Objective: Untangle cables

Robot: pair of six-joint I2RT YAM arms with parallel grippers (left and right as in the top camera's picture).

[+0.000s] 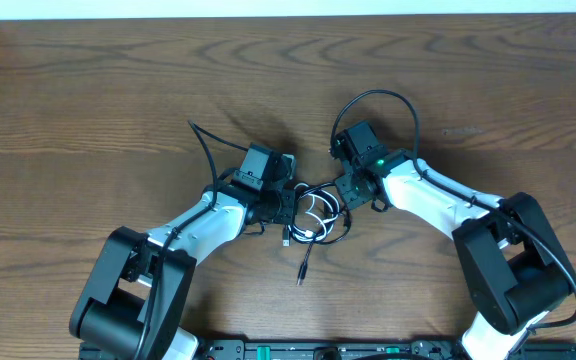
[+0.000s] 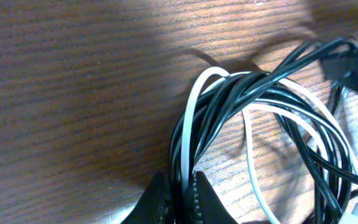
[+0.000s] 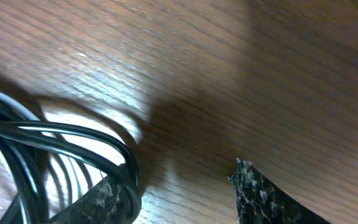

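1. Now, my left gripper (image 2: 180, 190) is pinched tight on the tangle (image 1: 316, 215). Strands of the white cable (image 2: 193, 99) and the black cable (image 2: 229, 93) run down between its fingers (image 2: 157, 199).
2. My right gripper (image 3: 176, 186) stands partly spread, with bare wood showing between its fingers (image 3: 260, 193). Black strands lie against the finger at the left of its own view, and a bend of black cable sits between the pads.
3. From overhead, the tangle lies between my two grippers, around the middle of the table (image 1: 88, 100) and a little toward the near side. One black plug end (image 1: 303, 272) trails out of it toward the near edge.
4. The far edge runs across the top of the overhead view, well apart from the tangle. Bare wood spreads to the left, to the right and beyond the grippers.
5. My arms come in from both near corners, so the space on the near side is tight.
6. The surface is flat, dark brown wood with a strong grain. A pale strip (image 1: 268, 8) lies past the far edge.
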